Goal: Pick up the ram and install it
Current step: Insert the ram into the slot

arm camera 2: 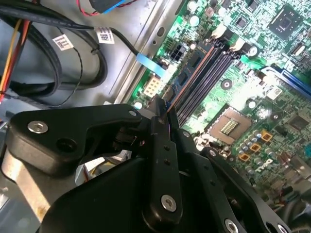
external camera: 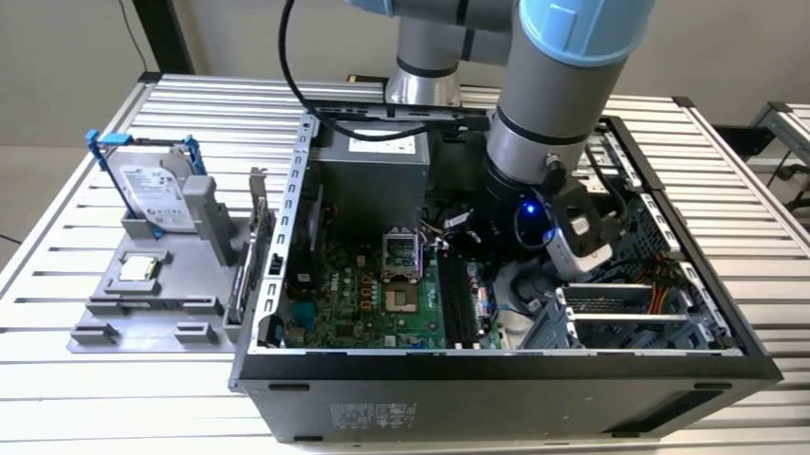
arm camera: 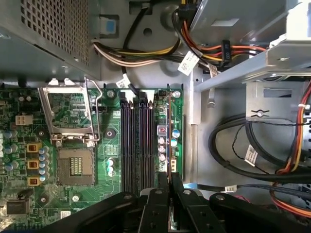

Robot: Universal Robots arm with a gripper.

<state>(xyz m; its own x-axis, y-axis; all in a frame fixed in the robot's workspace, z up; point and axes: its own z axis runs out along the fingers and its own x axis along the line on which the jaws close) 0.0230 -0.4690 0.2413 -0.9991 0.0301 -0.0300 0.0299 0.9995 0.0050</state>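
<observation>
My gripper (arm camera: 168,182) (arm camera 2: 163,114) is down inside the open computer case (external camera: 272,284), and in the exterior view the gripper (external camera: 481,261) sits over the motherboard's right side. It is shut on the ram (arm camera: 168,136) (arm camera 2: 192,80), a thin dark stick seen edge-on and standing upright between the fingers. The ram lies in line with the long black memory slots (arm camera: 133,141) (arm camera 2: 209,73), but beside them, toward the board's edge. It is not yet seated in a slot.
The open CPU socket (arm camera: 75,165) lies beside the slots. Cable bundles (arm camera: 252,145) and a metal drive cage (external camera: 633,313) crowd the other side. The power supply (external camera: 367,161) fills the case's far end. Outside, a grey fixture (external camera: 152,284) holds a hard drive (external camera: 158,194).
</observation>
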